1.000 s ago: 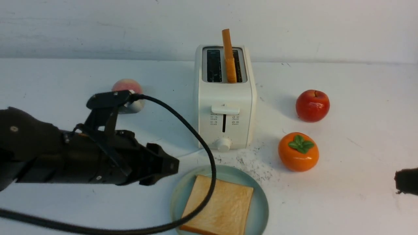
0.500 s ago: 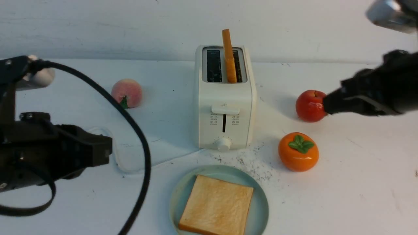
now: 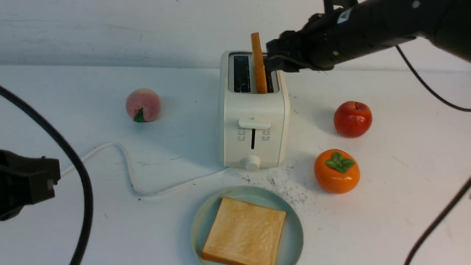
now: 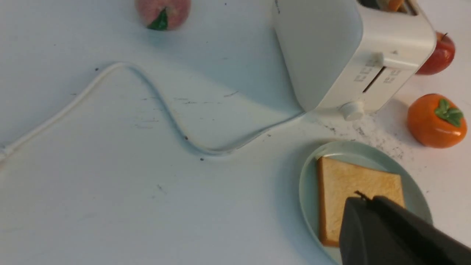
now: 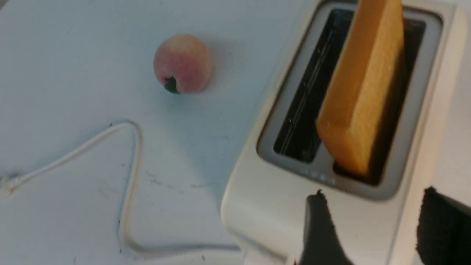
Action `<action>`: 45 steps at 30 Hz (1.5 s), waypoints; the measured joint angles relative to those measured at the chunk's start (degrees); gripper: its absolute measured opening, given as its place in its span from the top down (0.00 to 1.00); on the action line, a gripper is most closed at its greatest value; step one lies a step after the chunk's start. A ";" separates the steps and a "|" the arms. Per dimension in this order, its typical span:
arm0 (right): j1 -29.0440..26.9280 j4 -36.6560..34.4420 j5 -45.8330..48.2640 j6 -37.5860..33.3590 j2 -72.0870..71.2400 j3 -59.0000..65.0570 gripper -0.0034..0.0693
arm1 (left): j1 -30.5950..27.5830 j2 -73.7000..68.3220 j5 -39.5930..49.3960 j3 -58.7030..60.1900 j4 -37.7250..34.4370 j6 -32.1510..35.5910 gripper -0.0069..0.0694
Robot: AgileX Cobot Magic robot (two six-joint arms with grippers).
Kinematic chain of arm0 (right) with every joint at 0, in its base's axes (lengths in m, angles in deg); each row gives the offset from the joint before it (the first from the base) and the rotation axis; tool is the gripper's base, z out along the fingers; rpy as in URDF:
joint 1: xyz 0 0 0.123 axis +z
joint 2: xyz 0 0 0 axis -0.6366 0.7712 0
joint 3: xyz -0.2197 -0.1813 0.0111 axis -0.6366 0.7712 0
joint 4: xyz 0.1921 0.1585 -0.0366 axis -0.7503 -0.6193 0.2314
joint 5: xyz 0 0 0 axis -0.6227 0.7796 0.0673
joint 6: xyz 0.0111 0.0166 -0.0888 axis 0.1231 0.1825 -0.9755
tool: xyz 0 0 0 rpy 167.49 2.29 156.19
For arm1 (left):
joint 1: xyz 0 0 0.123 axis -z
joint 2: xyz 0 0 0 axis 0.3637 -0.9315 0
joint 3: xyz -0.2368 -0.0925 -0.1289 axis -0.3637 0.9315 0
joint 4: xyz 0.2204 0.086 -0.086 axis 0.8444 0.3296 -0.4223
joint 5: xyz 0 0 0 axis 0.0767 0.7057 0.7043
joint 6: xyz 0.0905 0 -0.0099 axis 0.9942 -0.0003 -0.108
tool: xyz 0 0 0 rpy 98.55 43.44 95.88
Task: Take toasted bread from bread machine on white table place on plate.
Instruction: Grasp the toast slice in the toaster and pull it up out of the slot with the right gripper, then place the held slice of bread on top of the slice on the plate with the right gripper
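Hovering at the top of the bread machine (image 3: 254, 121), the right gripper (image 3: 270, 60) sat just beside the upright toast (image 3: 258, 62) with its two fingers spread wide and nothing between them. It looked lined up to close on the slice. That slice stood on edge in the right-hand slot, rising well above the rim, so both faces were exposed for a pinch. The other slot looked empty.

The flat toast (image 3: 244, 232) lay on the plate (image 3: 294, 221), which sat on the white table (image 3: 404, 206) directly in front of the machine — probably to keep the carry short. The left gripper (image 3: 44, 180) hung high over the table's left side, well apart from toaster and plate, presumably out of the way. Its fingers were pressed together.
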 joint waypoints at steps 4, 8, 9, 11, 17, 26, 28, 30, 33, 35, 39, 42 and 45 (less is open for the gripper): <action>0.44 0.55 -5.85 0.00 5.67 -4.13 0.23 | 0.00 0.35 2.70 0.00 0.36 -0.16 0.93; 0.44 0.67 -10.62 0.00 10.14 -6.56 0.21 | 0.00 0.41 3.35 0.00 0.40 -0.18 0.93; 0.44 0.67 -10.62 0.00 10.14 -6.56 0.21 | 0.00 0.41 3.35 0.00 0.40 -0.18 0.93; 0.44 0.67 -13.18 0.00 12.40 -6.75 0.27 | 0.00 0.41 3.58 0.00 0.00 -0.29 0.93; 0.44 1.92 -14.45 0.00 14.23 -6.75 0.65 | 0.00 0.41 4.12 0.00 0.00 -0.34 0.93; -0.28 6.45 -8.93 1.06 2.05 -6.75 0.80 | 0.00 0.41 5.52 0.00 0.00 -0.34 0.93; -0.84 6.45 -7.78 1.95 -0.68 -6.80 0.80 | 0.00 0.41 5.51 0.00 0.00 -0.34 0.93; -3.04 6.45 -3.82 4.65 -7.16 -7.04 0.80 | 0.00 0.41 5.51 0.00 0.00 -0.34 0.93; -5.65 6.45 2.31 6.66 -12.45 -7.23 0.80 | 0.00 0.41 5.51 0.00 0.00 -0.34 0.93; -8.76 6.60 10.03 7.49 -18.05 -6.16 0.80 | 0.00 0.41 5.25 0.00 0.00 -0.34 0.93; -10.67 6.67 14.63 7.42 -25.56 3.41 0.80 | 0.00 0.41 2.77 0.00 0.00 -0.29 0.93; -10.87 5.14 12.88 7.25 -31.55 14.83 0.80 | 0.00 0.41 1.45 0.00 0.00 -0.29 0.93; -10.89 -1.02 8.49 7.25 -36.96 27.08 0.80 | 0.00 0.41 0.82 0.00 0.00 -0.24 0.93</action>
